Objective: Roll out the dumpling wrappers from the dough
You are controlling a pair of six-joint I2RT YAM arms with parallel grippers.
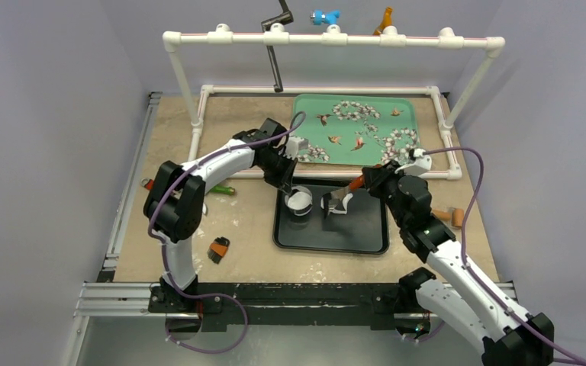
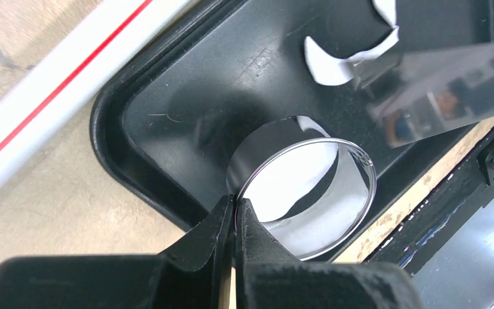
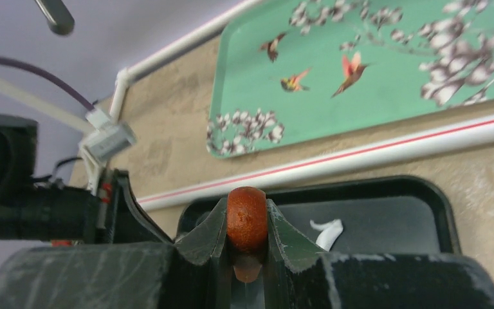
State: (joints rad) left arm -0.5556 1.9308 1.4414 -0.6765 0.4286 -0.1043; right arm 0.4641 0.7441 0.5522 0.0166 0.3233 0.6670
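My left gripper [image 2: 235,205] is shut on the thin wall of a metal ring cutter [image 2: 305,193], which stands in the black tray [image 2: 167,109]. Flat white dough, seemingly a dumpling wrapper [image 2: 289,187], shows inside the ring. My right gripper [image 3: 247,215] is shut on the brown wooden handle [image 3: 247,219] of a scraper. The scraper's shiny blade [image 2: 437,77] rests over a curved white dough scrap [image 2: 334,61]. From above, the left gripper [image 1: 294,191] and the right gripper [image 1: 360,183] are apart over the tray's far half [image 1: 328,236].
A green bird-print tray [image 1: 355,130] lies behind the black tray, inside a white pipe frame [image 1: 328,38]. A brown-handled tool [image 1: 452,216] lies at the right. A green item [image 1: 225,191] and an orange-black item [image 1: 218,250] lie at the left.
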